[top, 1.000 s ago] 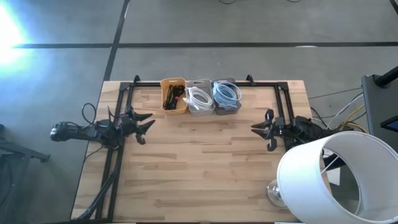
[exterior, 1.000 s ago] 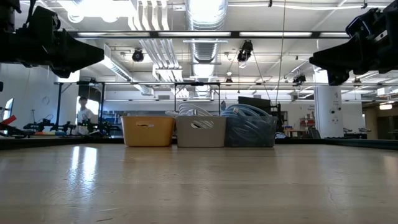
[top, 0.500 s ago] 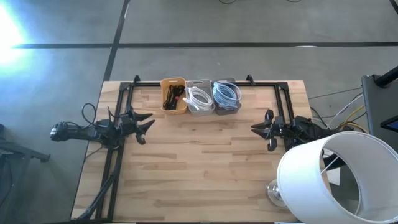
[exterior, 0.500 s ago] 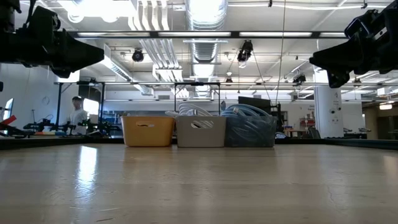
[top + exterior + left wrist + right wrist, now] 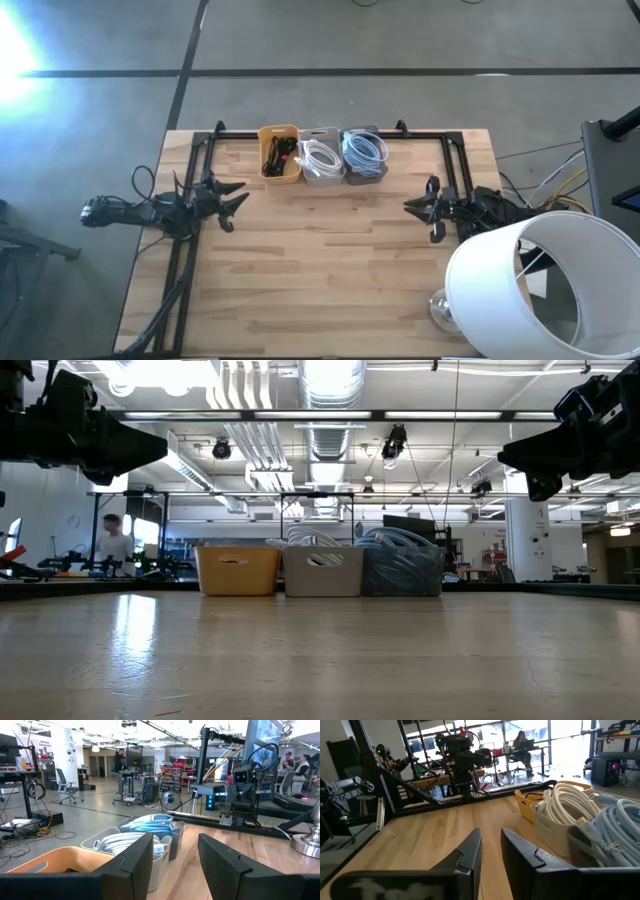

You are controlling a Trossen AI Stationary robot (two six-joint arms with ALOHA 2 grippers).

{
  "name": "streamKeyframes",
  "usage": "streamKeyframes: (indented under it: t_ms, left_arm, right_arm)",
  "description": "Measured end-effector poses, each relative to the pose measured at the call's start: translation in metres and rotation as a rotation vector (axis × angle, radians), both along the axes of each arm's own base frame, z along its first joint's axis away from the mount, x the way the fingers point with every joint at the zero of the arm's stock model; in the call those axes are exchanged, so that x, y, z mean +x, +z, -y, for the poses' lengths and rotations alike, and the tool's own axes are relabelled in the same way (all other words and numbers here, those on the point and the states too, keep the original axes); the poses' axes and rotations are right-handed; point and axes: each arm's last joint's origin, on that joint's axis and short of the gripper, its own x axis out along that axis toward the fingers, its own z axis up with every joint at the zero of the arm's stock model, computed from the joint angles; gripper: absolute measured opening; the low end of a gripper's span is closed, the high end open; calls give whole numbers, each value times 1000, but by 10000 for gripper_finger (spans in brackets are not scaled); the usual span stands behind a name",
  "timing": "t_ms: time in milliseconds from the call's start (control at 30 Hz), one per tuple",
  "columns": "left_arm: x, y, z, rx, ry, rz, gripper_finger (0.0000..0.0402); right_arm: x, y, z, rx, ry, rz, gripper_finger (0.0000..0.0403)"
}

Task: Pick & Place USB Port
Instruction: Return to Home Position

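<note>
Three small bins stand in a row at the table's far edge: a yellow bin (image 5: pixel 280 153) with dark cables, a light grey bin (image 5: pixel 321 157) with white cables, and a dark grey bin (image 5: pixel 365 154) with pale blue cables. My left gripper (image 5: pixel 238 199) hovers open above the table's left side. My right gripper (image 5: pixel 418 208) hovers open above the right side. Both are empty. In the left wrist view the bins (image 5: pixel 131 840) lie just beyond the fingers; the right wrist view shows them (image 5: pixel 570 815) to one side.
A dark metal frame (image 5: pixel 330 132) borders the table's far, left and right sides. A large white lampshade (image 5: pixel 545 288) and a bulb-like base (image 5: pixel 443 310) sit at the near right corner. Bare wood (image 5: pixel 320 260) fills the table's middle. A person (image 5: pixel 112 544) stands far behind.
Both arms have kept still. Only the person in the room behind the table has walked a little to the left in the low view.
</note>
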Motion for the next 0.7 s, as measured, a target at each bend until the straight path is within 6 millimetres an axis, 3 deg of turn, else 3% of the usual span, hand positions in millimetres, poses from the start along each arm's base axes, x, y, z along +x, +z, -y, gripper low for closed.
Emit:
streamKeyframes:
  t_ms: [367,700]
  left_arm:
    - [0,0,0,0,0,0,161]
    - [0,0,0,0,0,0,161]
  right_arm:
    - [0,0,0,0,0,0,84]
    - [0,0,0,0,0,0,69]
